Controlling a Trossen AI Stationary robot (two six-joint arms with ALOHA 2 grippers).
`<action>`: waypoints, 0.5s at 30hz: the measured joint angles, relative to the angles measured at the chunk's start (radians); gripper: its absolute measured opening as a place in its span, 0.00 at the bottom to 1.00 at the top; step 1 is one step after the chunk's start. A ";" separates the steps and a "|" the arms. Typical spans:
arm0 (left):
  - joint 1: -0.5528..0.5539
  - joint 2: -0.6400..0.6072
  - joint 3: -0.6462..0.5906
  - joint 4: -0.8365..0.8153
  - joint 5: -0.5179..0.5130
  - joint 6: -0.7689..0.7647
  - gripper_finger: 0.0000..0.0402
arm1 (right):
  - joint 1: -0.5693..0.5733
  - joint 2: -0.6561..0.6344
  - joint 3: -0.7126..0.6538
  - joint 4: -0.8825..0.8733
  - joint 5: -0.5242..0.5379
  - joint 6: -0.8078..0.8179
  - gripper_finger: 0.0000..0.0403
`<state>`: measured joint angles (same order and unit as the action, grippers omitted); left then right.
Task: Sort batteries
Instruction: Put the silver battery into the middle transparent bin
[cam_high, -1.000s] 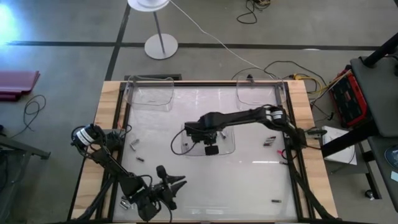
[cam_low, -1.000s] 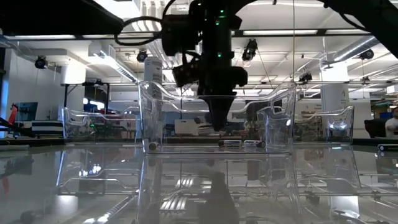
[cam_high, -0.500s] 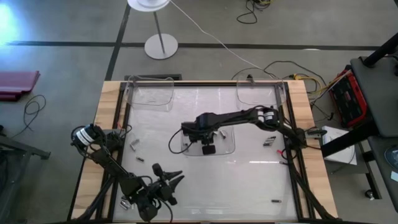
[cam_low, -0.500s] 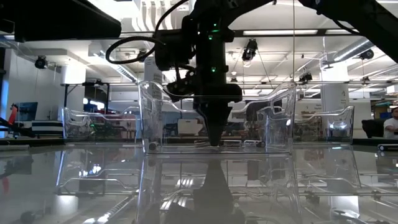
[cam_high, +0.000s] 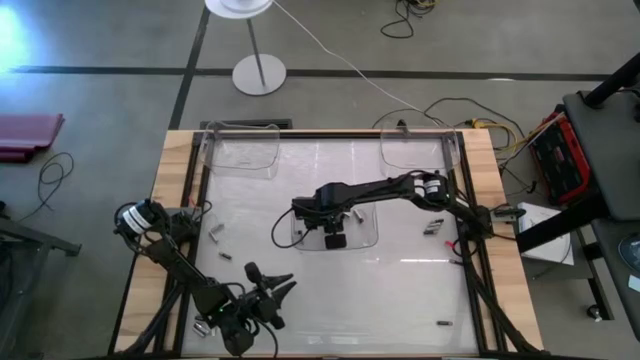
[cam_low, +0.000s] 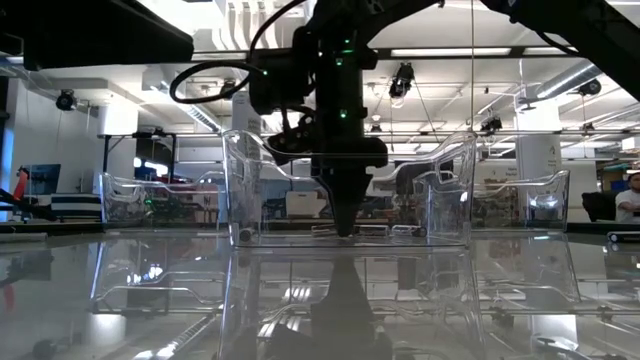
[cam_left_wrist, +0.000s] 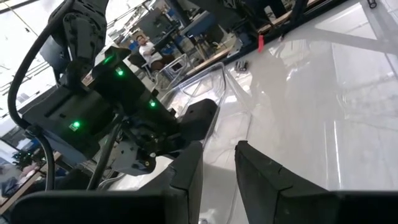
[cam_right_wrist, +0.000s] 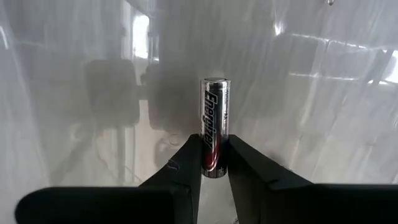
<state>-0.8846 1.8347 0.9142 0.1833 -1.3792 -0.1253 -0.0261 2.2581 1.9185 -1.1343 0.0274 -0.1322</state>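
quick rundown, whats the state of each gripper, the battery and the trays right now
Right gripper: shut on a battery, lowered inside the middle tray.
Silvery-black cylindrical battery: clamped between the right gripper's fingers.
Clear plastic middle tray: upright, a few batteries on its floor.
Two clear plastic trays at the far edge: upright.
Left gripper: open, holding nothing, near the table's front edge.

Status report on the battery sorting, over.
Right hand shut on battery, down inside centre tray. Left hand open, waiting at table's near edge. Nothing blocking.
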 joint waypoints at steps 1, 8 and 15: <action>0.000 0.000 0.000 0.000 0.000 0.000 0.19 | 0.001 0.000 0.002 -0.001 0.000 0.000 0.16; 0.000 0.000 0.000 0.000 0.000 -0.006 0.19 | 0.007 -0.001 0.034 -0.019 -0.001 -0.011 0.29; 0.000 0.000 0.000 -0.001 0.060 -0.133 0.19 | 0.056 -0.127 0.107 -0.069 0.220 -0.022 0.35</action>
<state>-0.8845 1.8347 0.9142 0.1820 -1.3188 -0.2586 0.0301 2.1313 2.0251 -1.2030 0.2472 -0.1542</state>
